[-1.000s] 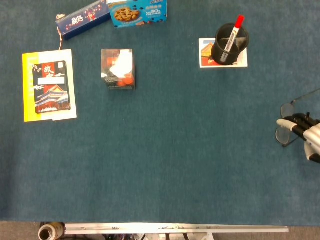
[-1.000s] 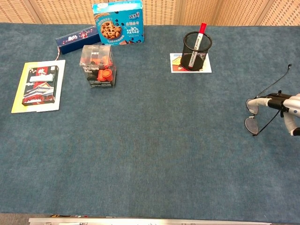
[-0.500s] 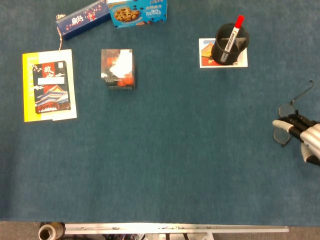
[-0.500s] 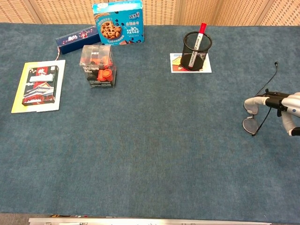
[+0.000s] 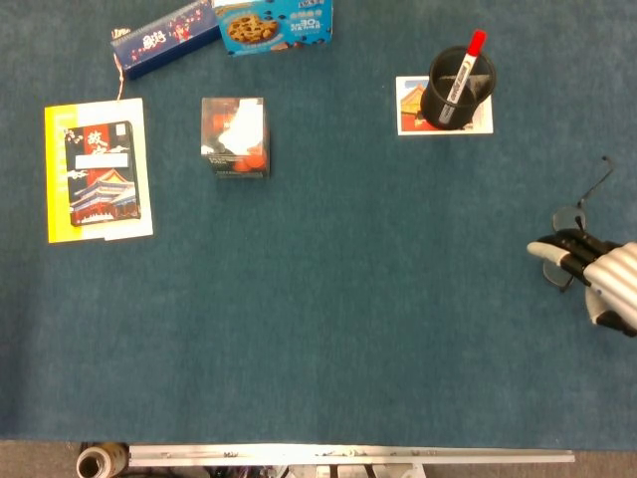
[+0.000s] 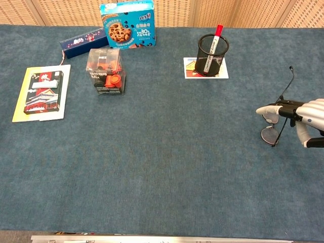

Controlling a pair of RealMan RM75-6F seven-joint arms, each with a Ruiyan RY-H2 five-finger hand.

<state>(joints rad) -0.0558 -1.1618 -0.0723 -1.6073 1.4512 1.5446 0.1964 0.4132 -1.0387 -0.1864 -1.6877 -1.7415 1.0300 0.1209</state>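
Right hand (image 6: 304,114), gripping glasses (image 6: 276,129), moved left; pen holder (image 6: 211,49) well clear.

Blue felt table (image 6: 167,167) (perforated wall (image 6: 66,10) behind)

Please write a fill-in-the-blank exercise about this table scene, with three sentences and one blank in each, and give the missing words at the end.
1. The right hand holds a pair of ____.
2. The red-capped marker stands in a black mesh ____.
3. The pen holder stands on a small picture ____.

Missing words: glasses; pen holder; card
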